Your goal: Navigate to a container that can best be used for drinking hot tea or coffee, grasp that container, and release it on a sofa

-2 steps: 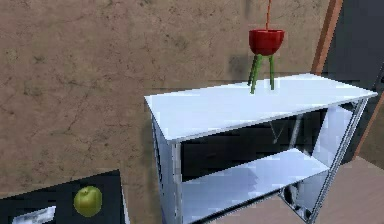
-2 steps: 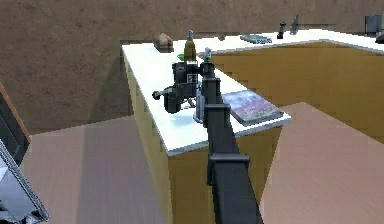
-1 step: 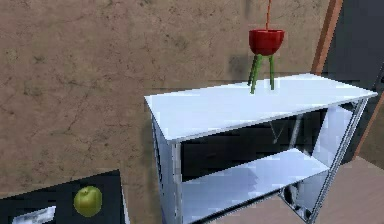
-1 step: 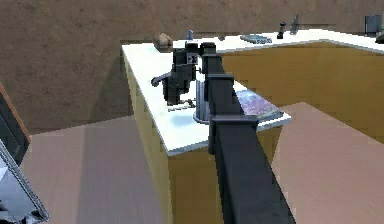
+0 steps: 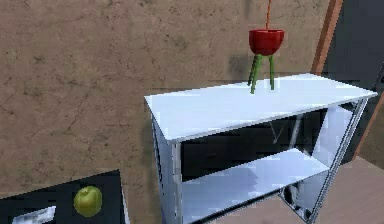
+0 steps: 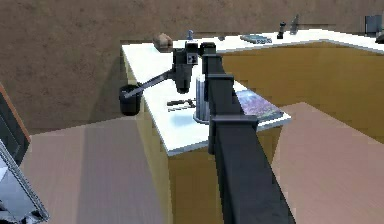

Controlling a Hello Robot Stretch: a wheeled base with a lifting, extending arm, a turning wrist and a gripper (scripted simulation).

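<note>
Cup (image 6: 127, 98): small, dark, round-bodied. It hangs at the far end of the gripper (image 6: 136, 92), out past the left edge of the counter (image 6: 175, 135), clear of the top and of the floor. The gripper holds it. Whether the thin fingers (image 6: 152, 83) are parted or together cannot be told.

Arm (image 6: 235, 140): dark square bar, up from the bottom edge and across the counter's white top. Two white marked squares (image 6: 200, 47) at its far end, the gripper's dark body just below and left of them.

Counter: white top, tan sides, set against a brown wall. On it, right of the arm, a flat book (image 6: 258, 103) with a coloured cover. Left of the arm, small dark bits (image 6: 180, 103), too small to name. At the far corner, a brown lump (image 6: 162, 40). Farther back, a flat dark thing (image 6: 255, 39) and a slim bottle (image 6: 295, 24).

Forward view: white two-level shelf (image 5: 230, 108) against the same brown wall. A red pot (image 5: 266, 41) on green legs stands on its top, toward the back. Bottom left, a green apple (image 5: 88, 200) lies on a dark surface (image 5: 105, 185).
</note>
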